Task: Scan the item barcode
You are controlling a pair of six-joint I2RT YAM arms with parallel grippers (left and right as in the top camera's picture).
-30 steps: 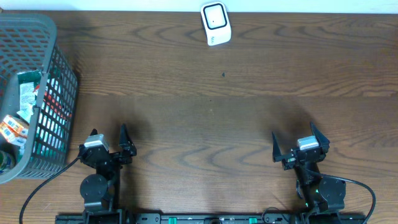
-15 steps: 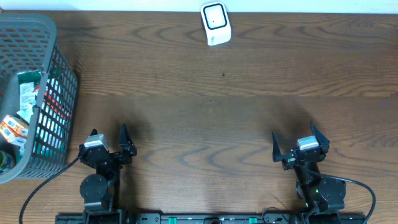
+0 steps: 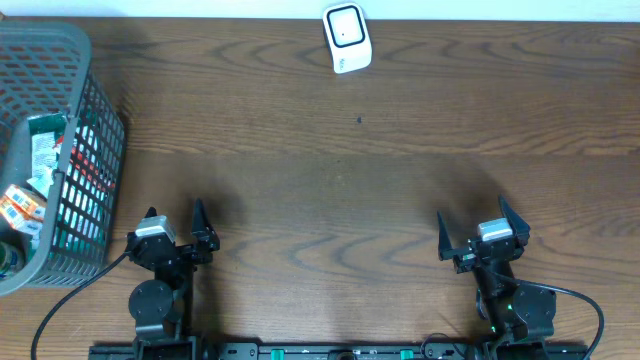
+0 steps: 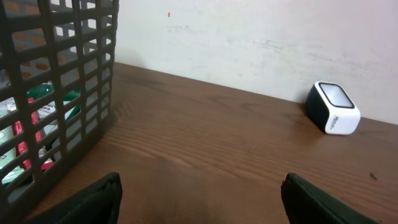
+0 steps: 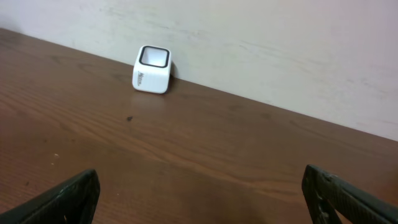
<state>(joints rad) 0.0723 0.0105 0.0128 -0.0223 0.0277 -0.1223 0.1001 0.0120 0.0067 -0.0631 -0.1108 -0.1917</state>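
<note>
I cannot read any text with certainty here. The white scanner [image 5: 152, 70] carries one short dark word on its lower side face. I see it in both wrist views, but the letters are too small and blurred for me to spell them. In the basket [image 3: 95, 150], the packets [image 3: 42, 155] have printed labels in white, green, red and orange. Their print is only fine marks from the overhead camera, and I can make out no word or number.
</note>
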